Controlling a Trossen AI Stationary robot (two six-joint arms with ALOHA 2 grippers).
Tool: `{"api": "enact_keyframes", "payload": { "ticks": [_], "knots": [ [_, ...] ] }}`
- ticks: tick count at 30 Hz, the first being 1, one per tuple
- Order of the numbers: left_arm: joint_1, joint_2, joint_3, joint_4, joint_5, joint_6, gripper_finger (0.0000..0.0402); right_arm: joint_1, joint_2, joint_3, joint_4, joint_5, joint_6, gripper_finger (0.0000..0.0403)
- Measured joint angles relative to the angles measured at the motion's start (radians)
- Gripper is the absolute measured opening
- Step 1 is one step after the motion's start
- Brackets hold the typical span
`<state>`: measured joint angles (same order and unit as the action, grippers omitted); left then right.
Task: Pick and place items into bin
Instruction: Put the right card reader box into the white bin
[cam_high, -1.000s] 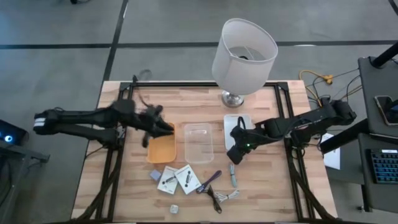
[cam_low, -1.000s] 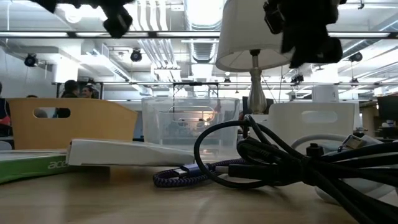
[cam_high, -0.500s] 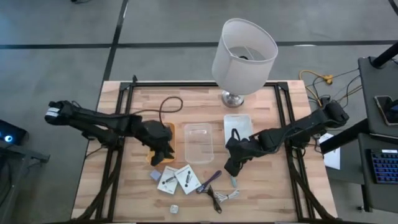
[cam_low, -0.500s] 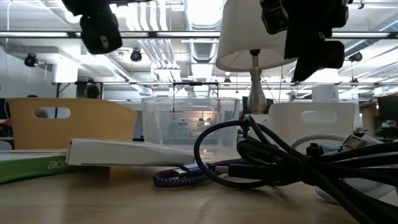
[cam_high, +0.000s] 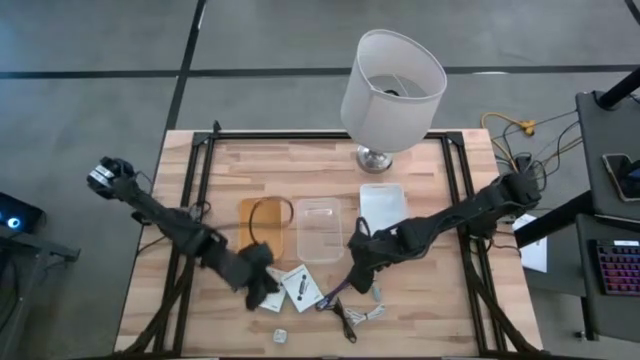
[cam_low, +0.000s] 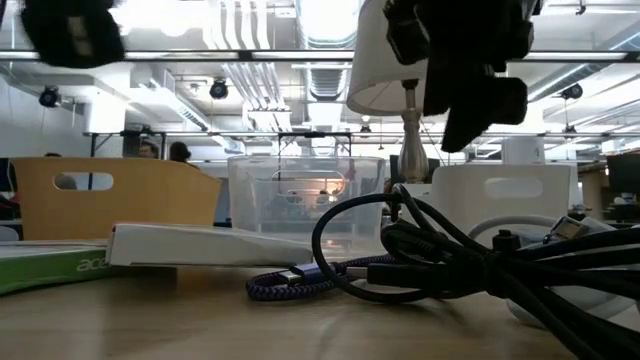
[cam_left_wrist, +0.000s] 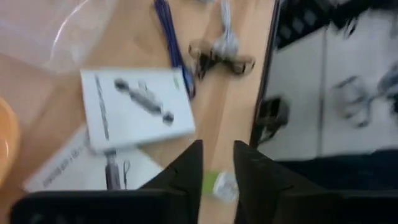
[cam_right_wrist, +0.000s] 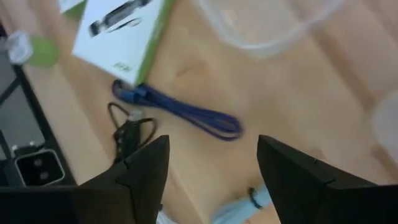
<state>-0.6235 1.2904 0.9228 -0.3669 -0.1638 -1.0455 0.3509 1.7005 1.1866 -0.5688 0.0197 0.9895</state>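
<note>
Bins: three — orange, clear, white.
Packets: two.
Left tool: nearly clenched, empty.
Right tool: released.

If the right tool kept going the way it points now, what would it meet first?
Most likely the purple cord: the right tool, fingers spread, frames it directly ahead on the table. Depth is uncertain.

The left gripper hangs low over the two white flat packets, its tip covering part of the nearer one. Just behind it sits the orange bin with a black cord looped inside. The right gripper hovers beside the clear bin, with the purple cord just ahead of it and a tangle of what looks like black cord beyond. The white lamp stands well behind.
</note>
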Motion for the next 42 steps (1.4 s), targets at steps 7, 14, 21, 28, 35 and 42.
{"api": "enact_keyframes", "payload": {
  "ticks": [7,14,21,28,35,42],
  "knots": [
    [-0.067,0.188,0.039,0.088,-0.013,-0.146,0.0007,0.011,0.100,0.058,0.062,-0.041,0.020,0.0197],
    [-0.066,0.368,0.110,0.097,-0.103,-0.205,0.0001,0.014,0.175,0.070,0.301,-0.103,0.136,0.0188],
    [-0.063,0.437,0.131,0.057,-0.258,-0.223,0.0001,0.014,0.240,0.068,0.416,-0.098,0.210,0.0199],
    [-0.064,0.436,0.122,-0.054,-0.264,-0.223,0.0001,0.030,0.313,0.066,0.494,-0.100,0.279,0.0201],
    [-0.063,0.446,0.102,-0.060,-0.237,-0.227,0.0001,0.025,0.330,0.066,0.511,-0.087,0.288,0.0201],
    [-0.063,0.445,0.093,-0.060,-0.235,-0.228,0.0001,0.026,0.357,0.066,0.579,-0.069,0.312,0.0201]
  ]
}}
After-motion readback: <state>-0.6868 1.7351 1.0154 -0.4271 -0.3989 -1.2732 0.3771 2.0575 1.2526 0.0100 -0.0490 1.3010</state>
